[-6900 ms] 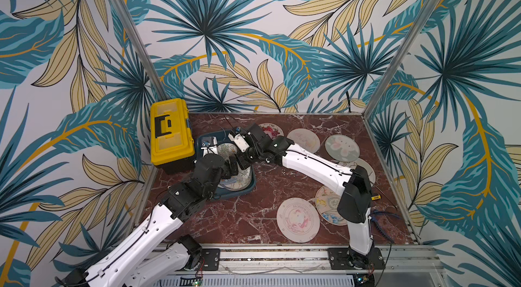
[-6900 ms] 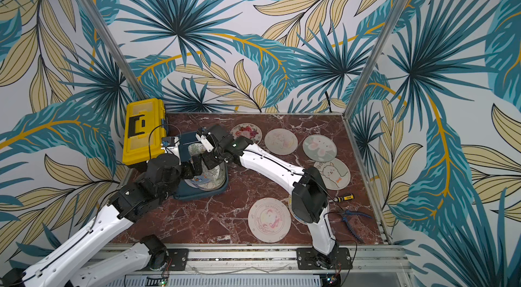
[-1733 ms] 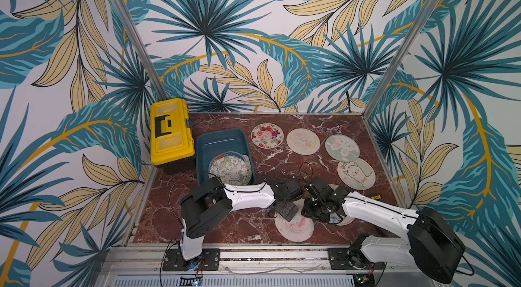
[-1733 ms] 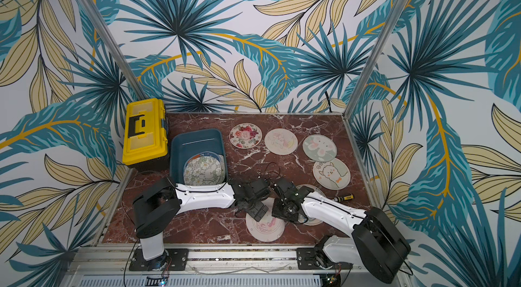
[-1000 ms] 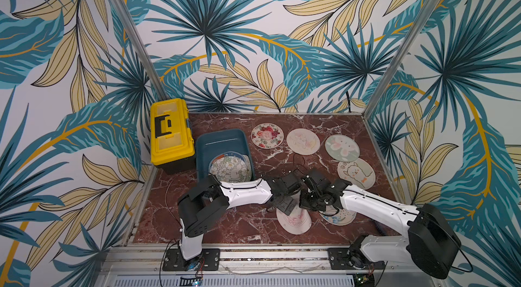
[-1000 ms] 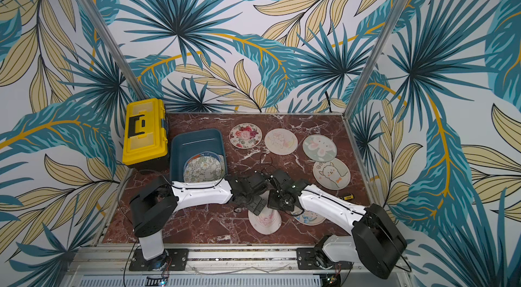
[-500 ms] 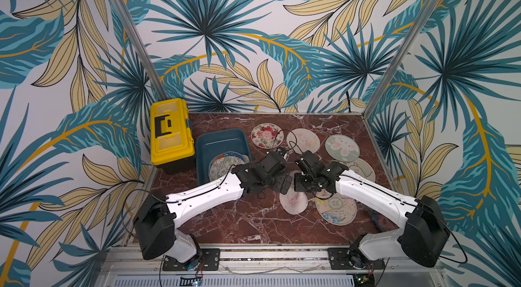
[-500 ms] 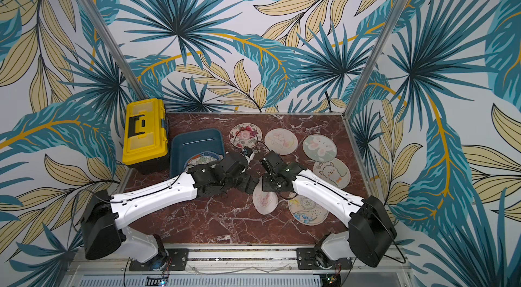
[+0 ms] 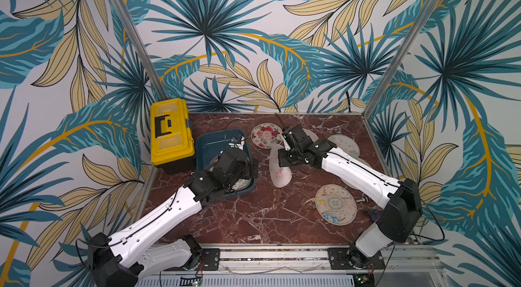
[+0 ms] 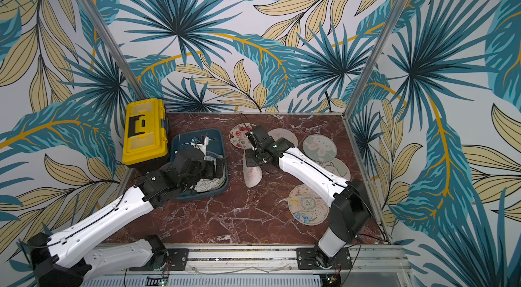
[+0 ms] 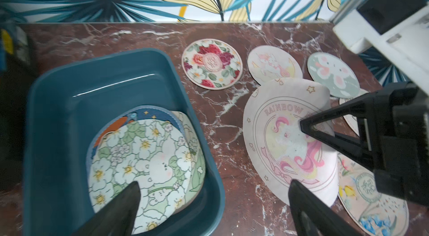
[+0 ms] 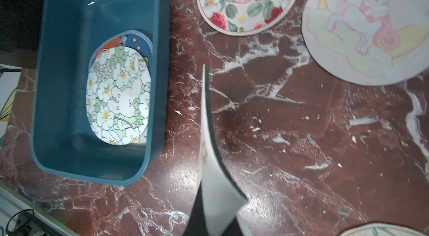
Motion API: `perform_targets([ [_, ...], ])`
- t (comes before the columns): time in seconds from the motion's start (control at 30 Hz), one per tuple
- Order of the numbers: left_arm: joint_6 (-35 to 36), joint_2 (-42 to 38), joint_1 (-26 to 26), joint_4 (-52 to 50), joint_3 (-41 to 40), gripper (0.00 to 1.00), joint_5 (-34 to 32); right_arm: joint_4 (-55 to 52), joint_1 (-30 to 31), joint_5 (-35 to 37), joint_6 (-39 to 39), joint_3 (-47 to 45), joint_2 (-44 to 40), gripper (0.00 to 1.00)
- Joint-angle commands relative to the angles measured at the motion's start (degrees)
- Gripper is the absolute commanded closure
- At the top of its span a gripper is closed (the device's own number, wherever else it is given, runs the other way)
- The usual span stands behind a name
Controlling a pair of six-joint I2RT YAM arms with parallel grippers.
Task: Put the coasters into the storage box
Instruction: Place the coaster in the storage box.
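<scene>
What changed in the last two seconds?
The right hand lifted the pink unicorn coaster from the front of the table and carried it toward the storage box. The open left hand swung above the box's edge. The yellow toolbox, box and other coasters stayed.

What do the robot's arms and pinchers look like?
The left arm and right arm are smooth white shells with chunky black joints. A thin black cable runs along each shell. The left gripper and right gripper are black, and their fingers are long pointed wedges, like skinny triangles.
</scene>
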Motion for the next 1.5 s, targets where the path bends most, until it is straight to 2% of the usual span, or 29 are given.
perform_targets([
  [0.0, -1.64, -3.72, 1.69, 0.25, -3.00, 0.01, -4.01, 0.52, 0.25, -4.46, -3.07, 4.49, 2.98, 1.00],
  [0.2, -1.09, -8.75, 2.62, 4.41, -6.99, 0.00, -4.52, 0.87, 1.92, -7.85, -4.82, 13.07, 9.59, 1.00],
  [0.57, 1.84, -10.26, 2.92, 4.86, -7.73, 0.00, -6.37, 0.84, 4.89, -16.78, -6.19, 26.88, 20.64, 1.00],
  [0.83, 2.89, -15.01, 3.17, 3.78, -8.47, 0.00, -10.12, 0.16, 7.05, -22.03, -6.54, 36.58, 29.06, 1.00],
  [1.13, 3.68, -18.15, 3.47, 5.43, -9.68, 0.01, -7.63, 1.56, 9.68, -28.18, -5.29, 41.41, 36.47, 1.00],
  [1.27, 3.88, -17.19, 3.51, 6.11, -9.62, 0.00, -6.41, 1.63, 9.72, -26.98, -4.46, 41.44, 39.06, 1.00],
  [1.47, 3.77, -16.62, 3.57, 6.46, -9.86, 0.00, -5.47, -0.73, 9.69, -17.24, -4.07, 41.41, 41.48, 1.00],
])
